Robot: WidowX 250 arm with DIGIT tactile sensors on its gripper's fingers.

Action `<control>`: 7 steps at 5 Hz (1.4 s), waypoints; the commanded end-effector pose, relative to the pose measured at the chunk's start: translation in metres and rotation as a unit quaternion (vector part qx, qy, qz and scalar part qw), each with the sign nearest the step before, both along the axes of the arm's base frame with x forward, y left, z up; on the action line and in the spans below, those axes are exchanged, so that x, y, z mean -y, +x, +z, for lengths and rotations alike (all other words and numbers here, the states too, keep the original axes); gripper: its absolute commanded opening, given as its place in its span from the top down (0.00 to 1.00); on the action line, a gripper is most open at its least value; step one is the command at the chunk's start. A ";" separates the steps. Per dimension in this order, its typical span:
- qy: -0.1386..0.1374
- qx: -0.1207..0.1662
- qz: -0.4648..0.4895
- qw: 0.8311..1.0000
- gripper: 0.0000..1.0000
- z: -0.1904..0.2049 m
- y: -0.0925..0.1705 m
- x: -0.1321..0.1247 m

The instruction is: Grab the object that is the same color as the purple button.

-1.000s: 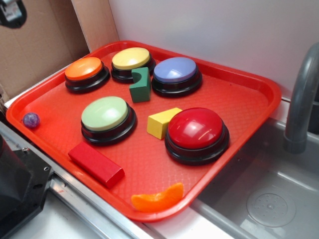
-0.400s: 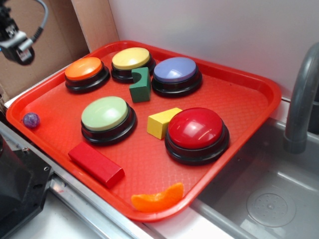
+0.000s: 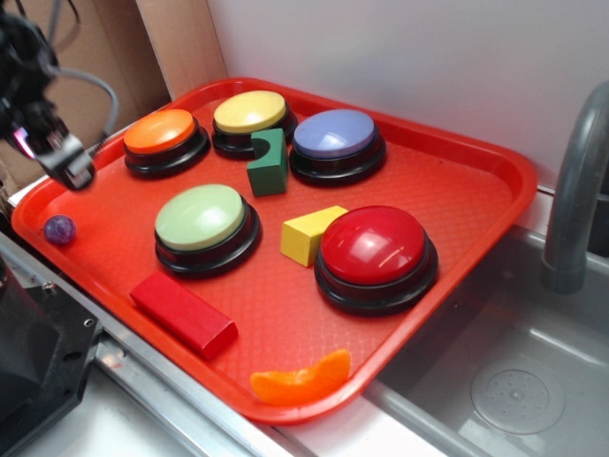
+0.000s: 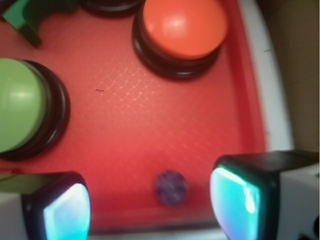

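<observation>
Crowding the red tray [image 3: 457, 181] are five dome buttons on black bases: orange button [image 3: 162, 133], yellow button [image 3: 249, 112], the purple button [image 3: 335, 135] with its pale lavender dome at the back, green button [image 3: 200, 219] and red button [image 3: 373, 246] nearer the front. Among them sit a green block [image 3: 269, 164] with a curved notch, a yellow wedge [image 3: 309, 233], a long red block [image 3: 183, 314] and an orange segment-shaped piece [image 3: 303, 379] at the front rim.

The small purple ball [image 3: 59, 228] lies alone near the tray's left corner, close to the rim and well apart from the green button. Nothing stands between it and the gripper [image 3: 68, 162], which hangs above and slightly behind it. In the wrist view the ball [image 4: 171, 187] shows between the two fingers [image 4: 240, 197], jaws spread wide and holding nothing, neither finger touching it.

Most of the arm is cut off at the left edge of the exterior view; a cable loops beside it. The wrist view is blurred, so the ball's speckling is barely readable there, and the green button [image 4: 20, 110] and orange button [image 4: 182, 27] are cropped. The tray floor has a fine woven texture. A grey faucet [image 3: 576, 190] and a metal sink [image 3: 504, 371] lie to the right, cardboard [image 3: 114, 48] behind.
</observation>
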State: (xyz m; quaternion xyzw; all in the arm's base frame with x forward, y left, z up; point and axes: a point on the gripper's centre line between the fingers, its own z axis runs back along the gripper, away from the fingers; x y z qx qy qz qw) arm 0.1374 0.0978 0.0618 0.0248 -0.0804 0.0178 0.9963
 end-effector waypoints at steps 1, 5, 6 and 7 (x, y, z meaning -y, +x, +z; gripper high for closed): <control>0.019 -0.026 -0.031 0.999 0.00 -0.036 0.005 -0.017; 0.005 -0.043 -0.036 0.998 1.00 -0.045 -0.015 -0.030; 0.008 -0.045 -0.025 0.999 1.00 -0.046 -0.013 -0.030; 0.011 -0.053 -0.013 0.998 1.00 -0.047 -0.011 -0.030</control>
